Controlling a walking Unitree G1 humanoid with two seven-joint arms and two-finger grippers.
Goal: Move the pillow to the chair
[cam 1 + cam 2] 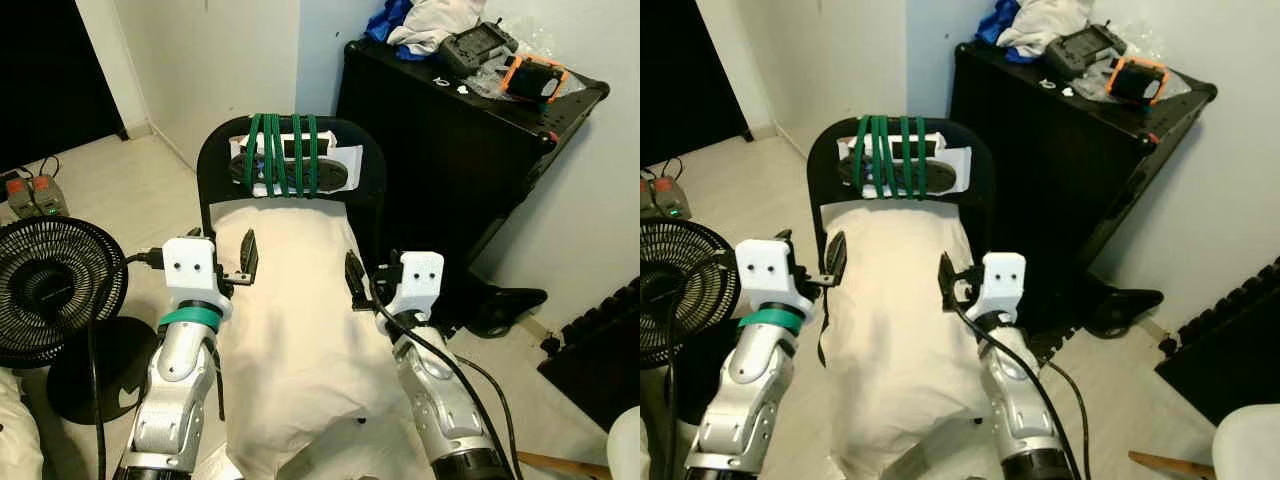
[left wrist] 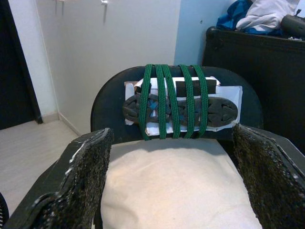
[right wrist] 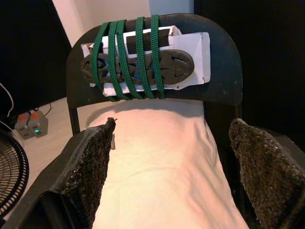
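Both silver arms reached forward, the left gripper (image 1: pixel 247 257) and the right gripper (image 1: pixel 353 280) hovering over the white pillow (image 1: pixel 295 340), one at each edge, fingers spread wide and holding nothing. The pillow lay on the black chair (image 1: pixel 370 180), its far end against the backrest, where green cord (image 1: pixel 283 152) bound a dark shoe sole. A black fan (image 1: pixel 50 285) stood to the left

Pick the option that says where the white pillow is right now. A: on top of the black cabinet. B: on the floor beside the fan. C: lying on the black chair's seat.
C: the white pillow lies on the seat of the black chair, below its backrest wrapped in green cord.
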